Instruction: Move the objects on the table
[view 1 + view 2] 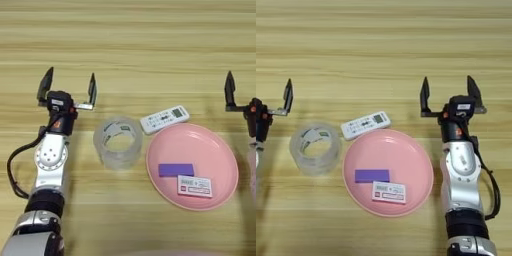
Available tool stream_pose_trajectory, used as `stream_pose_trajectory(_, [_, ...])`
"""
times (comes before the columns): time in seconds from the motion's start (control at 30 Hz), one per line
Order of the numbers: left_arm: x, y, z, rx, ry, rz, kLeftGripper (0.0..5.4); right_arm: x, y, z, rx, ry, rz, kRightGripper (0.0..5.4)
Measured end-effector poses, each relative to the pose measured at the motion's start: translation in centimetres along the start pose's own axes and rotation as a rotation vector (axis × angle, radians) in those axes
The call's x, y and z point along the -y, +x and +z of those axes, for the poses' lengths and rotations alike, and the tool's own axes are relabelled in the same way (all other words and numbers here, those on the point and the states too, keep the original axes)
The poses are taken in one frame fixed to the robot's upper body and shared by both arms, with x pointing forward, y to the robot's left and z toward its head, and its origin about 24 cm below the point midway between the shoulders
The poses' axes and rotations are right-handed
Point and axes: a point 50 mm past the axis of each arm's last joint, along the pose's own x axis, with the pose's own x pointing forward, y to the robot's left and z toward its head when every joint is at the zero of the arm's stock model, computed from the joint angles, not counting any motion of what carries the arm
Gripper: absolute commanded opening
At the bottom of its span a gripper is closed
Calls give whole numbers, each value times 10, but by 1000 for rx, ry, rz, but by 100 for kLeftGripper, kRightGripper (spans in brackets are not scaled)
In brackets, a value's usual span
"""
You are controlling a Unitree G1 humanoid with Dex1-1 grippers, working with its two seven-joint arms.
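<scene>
A slim white remote control (pixel 164 119) lies on the wood-grain table (pixel 130 45), just beyond the far left rim of a round pink plate (pixel 225 165). Inside the plate, near its front, rests a small flat white box with a red edge (pixel 194 186). My left gripper (pixel 68 86) stands open at the left, well apart from the remote, with nothing between its fingers. To the right of the plate, my right gripper (pixel 449 93) is open too and holds nothing.
A flat purple block (pixel 176 170) lies in the plate beside the white box. A clear tape roll (pixel 118 142) stands between the left arm and the plate, close to the remote's near end. Bare tabletop stretches across the far half.
</scene>
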Motion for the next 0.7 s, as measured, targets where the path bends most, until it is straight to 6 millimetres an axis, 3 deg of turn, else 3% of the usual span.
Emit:
stream_pose_trajectory(0.43, [-11,-2,-4,-4,-53,70,538,6,-20,-34,-164,-6,-16,540])
stream_pose_trajectory(0.7, [-13,-2,-4,5,-63,73,538,9,-23,-41,-183,23,-37,540])
